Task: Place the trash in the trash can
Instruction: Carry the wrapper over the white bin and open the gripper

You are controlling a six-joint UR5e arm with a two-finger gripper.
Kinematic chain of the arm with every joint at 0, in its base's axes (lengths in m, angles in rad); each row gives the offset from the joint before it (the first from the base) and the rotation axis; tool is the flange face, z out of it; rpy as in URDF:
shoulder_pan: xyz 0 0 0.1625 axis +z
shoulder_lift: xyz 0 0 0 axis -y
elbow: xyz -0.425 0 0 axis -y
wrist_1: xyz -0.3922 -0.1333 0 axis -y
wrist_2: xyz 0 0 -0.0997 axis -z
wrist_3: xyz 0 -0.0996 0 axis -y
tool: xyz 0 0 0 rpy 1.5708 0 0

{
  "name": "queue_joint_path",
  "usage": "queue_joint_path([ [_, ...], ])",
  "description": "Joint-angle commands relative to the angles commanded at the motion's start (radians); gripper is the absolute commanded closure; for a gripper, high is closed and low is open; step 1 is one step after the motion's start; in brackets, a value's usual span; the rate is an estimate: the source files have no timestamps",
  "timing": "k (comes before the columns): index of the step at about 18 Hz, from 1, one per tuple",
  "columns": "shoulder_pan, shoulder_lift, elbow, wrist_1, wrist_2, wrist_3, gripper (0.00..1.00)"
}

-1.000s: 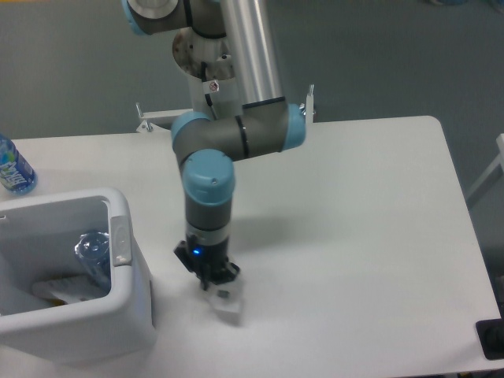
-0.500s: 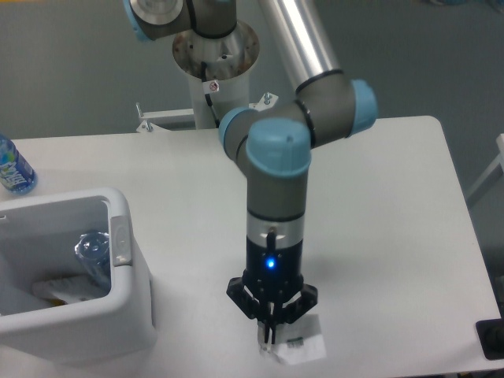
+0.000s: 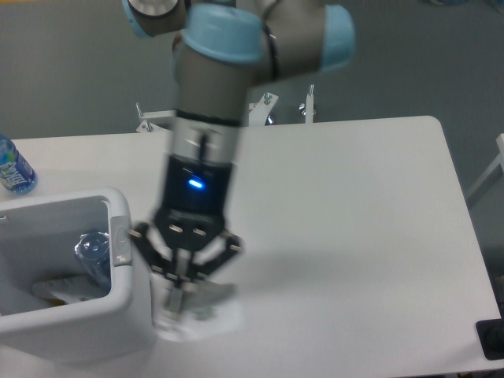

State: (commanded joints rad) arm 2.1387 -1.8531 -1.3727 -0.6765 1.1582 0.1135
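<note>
1. A white table (image 3: 370,205) filled most of the view, with a large white trash can (image 3: 130,311) at its left edge and a robot arm (image 3: 209,118) reaching down from the top centre.
2. Inside the trash can lay a crushed clear bottle (image 3: 93,253), with a pale scrap beside it on the bin floor. That piece of trash already looked dealt with.
3. The gripper (image 3: 179,303) hung close to the camera, just right of the bin's outer wall, blurred by motion.
4. Its fingers stood drawn together around a white paper wad (image 3: 197,309), which appeared pinched between them. The blur made the exact contact hard to confirm.
5. The wad sat beside the bin, outside the rim, high above the tabletop.
6. Judged from this, the task was partly done: the wad remained to be carried over the rim and released.
7. An upright blue-labelled water bottle (image 3: 12,167) stood at the far left edge, apart from the bin.
</note>
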Motion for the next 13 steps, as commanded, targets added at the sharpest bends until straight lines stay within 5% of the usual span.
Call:
queue_joint_path([
  [5,-0.08,0.041,-0.089,-0.002,0.003,0.003,1.0],
  [6,-0.086,0.041,-0.1,0.0,0.002,0.006,0.84],
  [8,-0.086,0.035,-0.112,0.002,0.005,0.026,0.01],
  [13,-0.083,0.038,-0.103,0.0,0.009,0.026,0.0],
])
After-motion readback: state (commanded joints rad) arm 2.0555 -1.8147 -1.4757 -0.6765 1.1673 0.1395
